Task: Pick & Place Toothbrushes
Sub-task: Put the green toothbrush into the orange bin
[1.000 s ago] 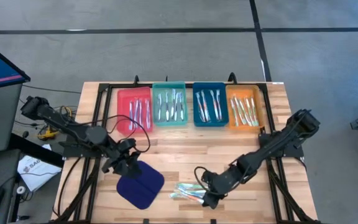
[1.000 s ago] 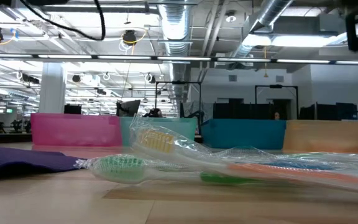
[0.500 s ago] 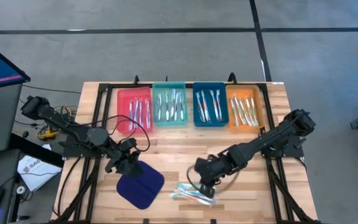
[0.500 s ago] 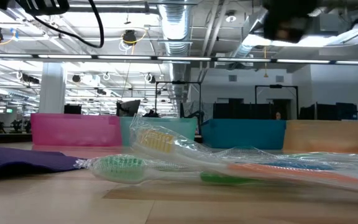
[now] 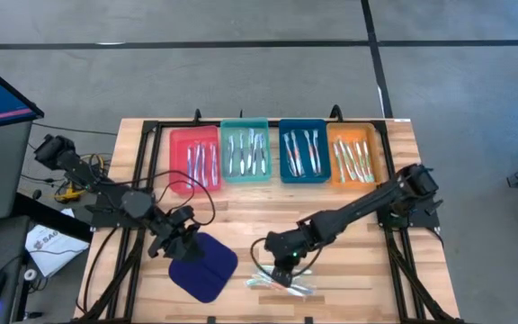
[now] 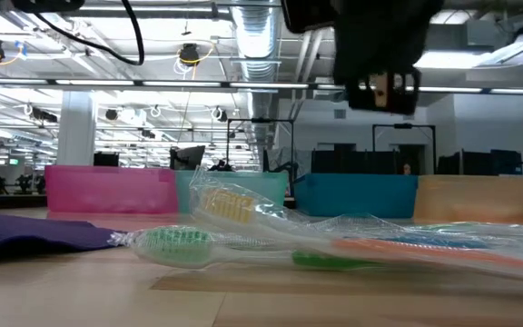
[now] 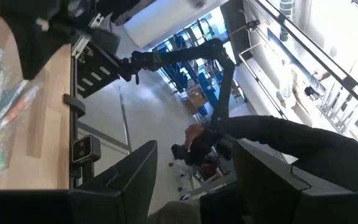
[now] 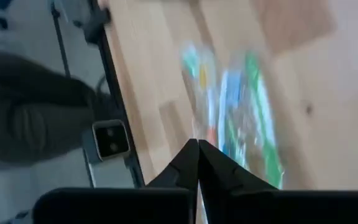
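Toothbrushes (image 6: 271, 238) – glossy clear wrap; table (image 5: 268, 220) – matt wood.

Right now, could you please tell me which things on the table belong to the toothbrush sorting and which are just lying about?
Part of the job:
- loose wrapped toothbrushes
- red tray, teal tray, blue tray and orange tray, each already holding toothbrushes
- right gripper, jaws shut, above the loose toothbrushes

Lying about:
- dark blue cloth pad
- left gripper, waiting beside the pad

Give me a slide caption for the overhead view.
Right gripper, shut, hovers over loose toothbrushes; left gripper waits by the blue pad.
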`<state>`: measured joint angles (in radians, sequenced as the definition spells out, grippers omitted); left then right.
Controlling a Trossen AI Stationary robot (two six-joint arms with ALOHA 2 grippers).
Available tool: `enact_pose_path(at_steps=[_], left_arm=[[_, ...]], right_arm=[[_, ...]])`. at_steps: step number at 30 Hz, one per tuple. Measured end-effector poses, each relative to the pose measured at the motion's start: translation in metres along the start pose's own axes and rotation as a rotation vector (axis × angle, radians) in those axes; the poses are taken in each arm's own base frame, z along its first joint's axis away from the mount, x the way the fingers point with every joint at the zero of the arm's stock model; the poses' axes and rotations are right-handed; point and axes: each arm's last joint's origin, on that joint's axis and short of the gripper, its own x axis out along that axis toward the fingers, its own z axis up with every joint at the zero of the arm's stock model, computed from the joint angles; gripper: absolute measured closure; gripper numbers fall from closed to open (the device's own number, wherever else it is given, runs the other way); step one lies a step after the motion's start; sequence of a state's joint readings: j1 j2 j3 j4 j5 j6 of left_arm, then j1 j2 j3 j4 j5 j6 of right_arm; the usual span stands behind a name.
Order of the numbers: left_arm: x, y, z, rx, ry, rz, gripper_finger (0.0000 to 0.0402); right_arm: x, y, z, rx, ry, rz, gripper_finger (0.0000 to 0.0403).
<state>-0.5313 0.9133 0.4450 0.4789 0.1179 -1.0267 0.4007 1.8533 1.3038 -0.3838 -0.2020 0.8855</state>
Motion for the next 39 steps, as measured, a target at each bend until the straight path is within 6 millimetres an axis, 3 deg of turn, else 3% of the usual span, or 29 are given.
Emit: enact_pose_path(at_steps=[7, 10, 22, 31, 39], left_arm=[[0.001, -0.002, -0.004, -0.003, 0.006, 0.000, 0.0198], [0.001, -0.002, -0.005, -0.003, 0.010, -0.003, 0.0198], [0.001, -0.002, -0.005, -0.001, 0.010, -0.002, 0.0198], [0.001, -0.002, -0.005, -0.002, 0.011, -0.002, 0.0198], [0.001, -0.002, -0.005, -0.010, 0.011, -0.002, 0.0198]], right_arm=[[0.021, -0.005, 0.000, 0.085, 0.170, 0.127, 0.0394], [0.020, -0.008, 0.000, 0.063, 0.192, 0.127, 0.0387], [0.020, -0.019, -0.010, -0.053, 0.248, -0.041, 0.0333], [0.020, -0.022, -0.015, -0.204, 0.198, -0.169, 0.0269], [0.021, -0.026, -0.019, -0.227, 0.170, -0.285, 0.0229]])
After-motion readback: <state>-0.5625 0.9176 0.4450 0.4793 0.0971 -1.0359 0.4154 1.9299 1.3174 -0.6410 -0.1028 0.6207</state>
